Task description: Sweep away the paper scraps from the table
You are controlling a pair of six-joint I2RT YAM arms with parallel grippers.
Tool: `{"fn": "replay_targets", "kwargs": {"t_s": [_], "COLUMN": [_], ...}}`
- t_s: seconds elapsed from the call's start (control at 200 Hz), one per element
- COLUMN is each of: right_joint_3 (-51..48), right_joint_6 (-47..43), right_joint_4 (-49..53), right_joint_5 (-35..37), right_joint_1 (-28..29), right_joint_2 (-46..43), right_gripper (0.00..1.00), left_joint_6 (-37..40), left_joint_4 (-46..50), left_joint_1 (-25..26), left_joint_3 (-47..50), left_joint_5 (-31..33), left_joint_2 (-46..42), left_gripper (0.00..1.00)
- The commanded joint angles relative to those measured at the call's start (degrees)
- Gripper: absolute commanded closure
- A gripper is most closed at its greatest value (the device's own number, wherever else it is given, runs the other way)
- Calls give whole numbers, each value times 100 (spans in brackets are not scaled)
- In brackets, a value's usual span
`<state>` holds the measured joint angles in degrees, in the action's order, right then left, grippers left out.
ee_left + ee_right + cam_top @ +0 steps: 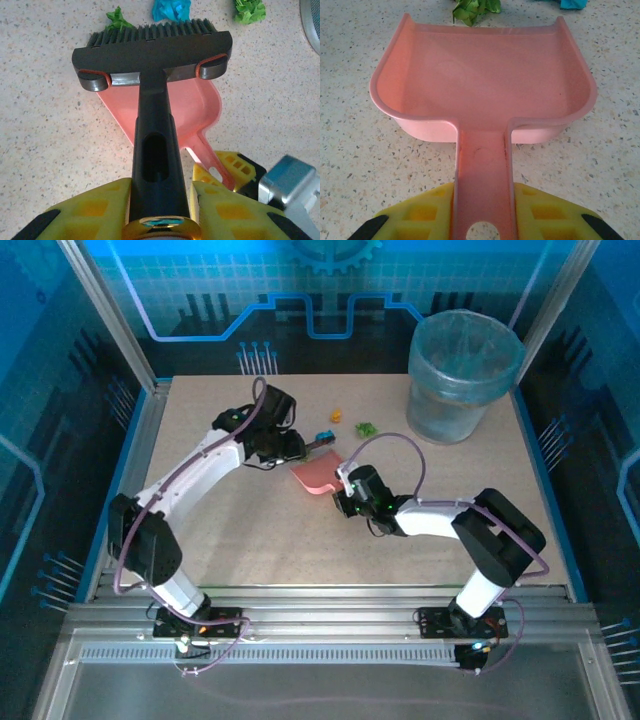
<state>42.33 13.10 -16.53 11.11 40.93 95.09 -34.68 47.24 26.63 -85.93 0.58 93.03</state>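
Observe that the left pincer (160,202) is clamped tight on the handle of the black plastic hand brush (152,55), with a yellow finger (95,207) pressed against each side. The brush head points away from the wrist, above the far lip of the pink plastic dustpan (485,75). You cannot tell whether its dark bristles touch the flat beige speckled worktop (250,530).

The right pincer (482,215) is closed on the flat handle of the dustpan. The pan rests on the worktop near the centre, with its open mouth facing the far edge.

Locate the small crumpled paper scraps (367,427) on the worktop just beyond the brush and the pan mouth. In the overhead view an orange, a green and a blue scrap lie there, between the dustpan and the translucent blue bin (462,375). In the left wrist view two green scraps and a blue one lie just past the bristles. In the right wrist view a green scrap lies just beyond the pan's front lip.
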Motion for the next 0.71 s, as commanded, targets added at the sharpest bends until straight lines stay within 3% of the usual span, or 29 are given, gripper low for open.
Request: {"fn": "replay_targets", "kwargs": {"t_s": [0.0, 0.36, 0.7], "right_joint_3": [135, 169, 177], "right_joint_6": [-55, -97, -71], "right_joint_4": [74, 309, 405], "right_joint_5": [-171, -244, -181], "right_joint_1": [95, 85, 81], "right_joint_2": [101, 123, 80], "right_gripper": [100, 100, 100], "left_joint_6": [-163, -207, -435], "left_joint_4": [-197, -209, -410], "left_joint_1": [9, -236, -204], "left_joint_3": [93, -86, 165], "left_joint_5": [-69, -10, -1212], "left_joint_2": [-439, -579, -470], "left_gripper": [100, 100, 100]}}
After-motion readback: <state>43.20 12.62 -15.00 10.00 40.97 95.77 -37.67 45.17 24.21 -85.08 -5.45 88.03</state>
